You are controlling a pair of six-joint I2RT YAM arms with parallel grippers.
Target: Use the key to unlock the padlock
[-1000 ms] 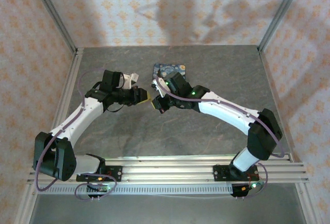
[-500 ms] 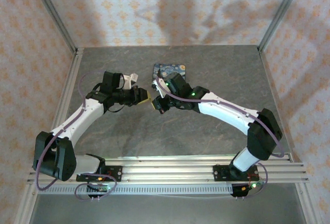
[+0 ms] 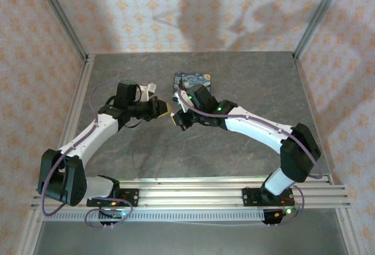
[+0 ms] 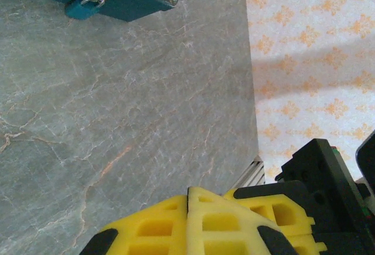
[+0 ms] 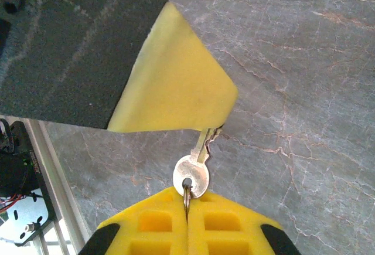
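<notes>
We've got the right gripper (image 5: 186, 203) clamped shut on the key (image 5: 192, 174) by its ring. The left gripper (image 4: 188, 195) just closed fully at the blade tip; whether it pinches the blade, we can't tell. Probably a handover. The padlock (image 4: 82, 7) hangs untouched on the blue box (image 4: 146, 0), well beyond.

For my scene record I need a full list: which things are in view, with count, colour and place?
table: one, grey marbled, under everything
blue box: one, swirl-painted, far middle of the table
padlock: one, dark with silver shackle, on the blue box's side
key: one, pale silver, lifted above the table
walls: three, pale with orange motifs, around the table
left gripper: one, yellow fingers, shut, tip at the key's blade
right gripper: one, yellow fingers, shut on the key's ring
</notes>
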